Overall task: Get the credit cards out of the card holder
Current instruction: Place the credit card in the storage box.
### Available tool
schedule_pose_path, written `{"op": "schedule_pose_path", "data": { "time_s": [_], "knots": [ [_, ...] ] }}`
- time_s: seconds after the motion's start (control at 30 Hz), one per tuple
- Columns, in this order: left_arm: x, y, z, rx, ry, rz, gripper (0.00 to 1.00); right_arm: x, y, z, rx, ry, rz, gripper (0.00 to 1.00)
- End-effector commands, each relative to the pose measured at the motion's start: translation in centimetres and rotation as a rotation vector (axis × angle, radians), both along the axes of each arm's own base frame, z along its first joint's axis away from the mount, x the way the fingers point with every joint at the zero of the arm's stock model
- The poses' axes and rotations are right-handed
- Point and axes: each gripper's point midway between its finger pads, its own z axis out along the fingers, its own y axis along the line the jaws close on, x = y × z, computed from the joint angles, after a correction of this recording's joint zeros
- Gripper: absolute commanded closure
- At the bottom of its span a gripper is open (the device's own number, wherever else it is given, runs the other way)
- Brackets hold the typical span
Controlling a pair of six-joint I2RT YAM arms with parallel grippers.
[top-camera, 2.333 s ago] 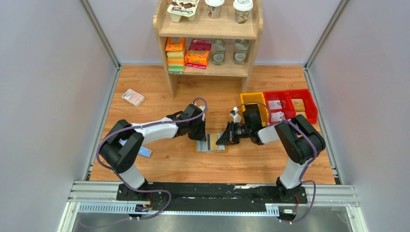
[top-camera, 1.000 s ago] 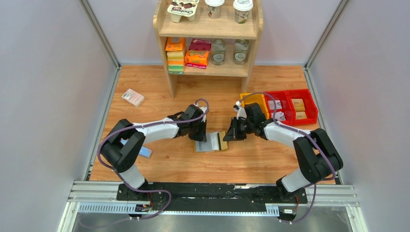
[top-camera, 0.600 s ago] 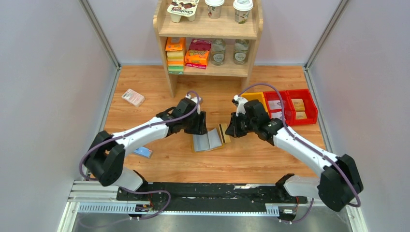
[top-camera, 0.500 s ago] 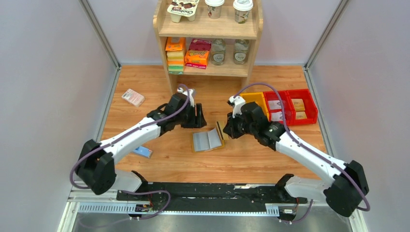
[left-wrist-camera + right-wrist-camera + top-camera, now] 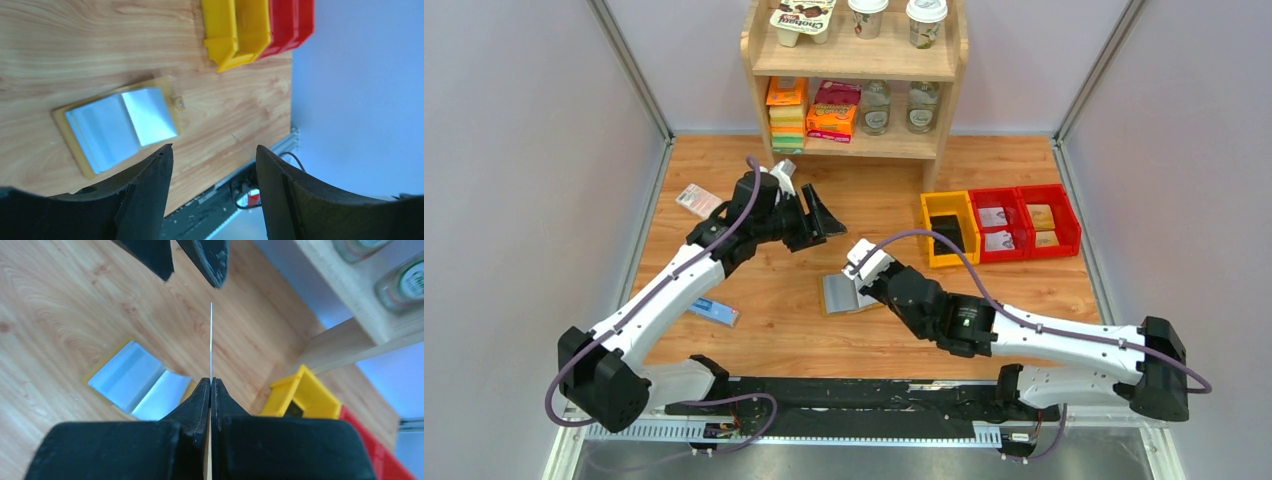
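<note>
- While the right claw [image 5: 211, 382] pinches a thin edge-on card [image 5: 211, 340] clear of the open tan-brown leather card holder [image 5: 843, 292], no card looks out.
- Empty left claw [image 5: 214, 148] stands wide open.
- Cards left inside: cannot tell.

a wooden shelf unit [image 5: 854, 64] stands at the far side of the wooden table [image 5: 1024, 290] — a yoghurt pack [image 5: 802, 20] and two lidded cups [image 5: 926, 20] on top, orange boxes [image 5: 786, 112] and two glass jars [image 5: 876, 107] below. right of it sit a yellow bin [image 5: 928, 230] and two red bins [image 5: 1024, 190]; on the left lie a pink-white packet [image 5: 692, 198], farther, and a blue bar [image 5: 714, 312], nearer.
</note>
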Motion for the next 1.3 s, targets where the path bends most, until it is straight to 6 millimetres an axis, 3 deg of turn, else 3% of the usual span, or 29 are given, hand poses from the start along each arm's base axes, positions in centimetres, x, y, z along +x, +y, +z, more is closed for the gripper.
{"op": "schedule_pose_path", "data": {
  "time_s": [0.0,0.27,0.5,0.57,0.63,0.7,0.73,0.83,0.87,0.93,1.03,1.13,1.2,1.27],
  "knots": [
    [-0.9,-2.6,3.5,-0.172,0.025,-0.089,0.31,1.3,0.1,3.2,-0.049,-0.208,-0.081,1.0],
    [-0.6,-3.6,4.4,-0.288,0.044,-0.074,0.33,0.5,1.9,3.1,-0.105,-0.275,-0.064,1.0],
    [-1.2,-4.5,3.1,-0.318,0.121,-0.115,0.4,0.4,2.7,3.0,-0.123,-0.316,-0.065,1.0],
    [-1.3,-4.6,2.9,-0.323,0.126,-0.121,0.48,0.4,2.9,2.7,-0.134,-0.32,-0.064,1.0],
    [-1.1,-4.6,3.1,-0.33,0.11,-0.116,0.64,0.5,3.0,2.5,-0.141,-0.322,-0.069,1.0],
    [-0.8,-4.6,3.6,-0.337,0.074,-0.116,0.93,0.5,3.1,2.2,-0.135,-0.313,-0.076,1.0],
    [-0.8,-4.5,3.7,-0.335,0.057,-0.118,0.99,0.5,3.1,2.1,-0.124,-0.303,-0.08,1.0],
    [-0.4,-4.4,3.8,-0.329,0.007,-0.117,1.0,0.5,2.9,1.7,-0.079,-0.266,-0.096,0.97],
    [-0.2,-4.4,3.6,-0.328,-0.006,-0.119,1.0,0.6,2.8,1.7,-0.054,-0.243,-0.109,0.92],
    [0.0,-4.4,3.8,-0.342,-0.036,-0.122,1.0,0.9,2.4,1.6,0.012,-0.177,-0.136,0.68],
    [0.7,-4.4,4.6,-0.377,-0.112,-0.121,1.0,1.3,1.9,1.6,0.116,-0.064,-0.16,0.4],
    [1.3,-3.9,4.6,-0.391,-0.159,-0.101,1.0,1.2,1.5,2.3,0.251,0.022,-0.158,0.24],
    [1.7,-3.6,4.7,-0.401,-0.189,-0.091,1.0,1.4,0.4,2.2,0.324,0.087,-0.183,0.05],
    [2.0,-3.4,5.0,-0.42,-0.219,-0.086,1.0,1.6,-0.2,2.9,0.442,0.156,-0.186,0.0]
  ]
}}
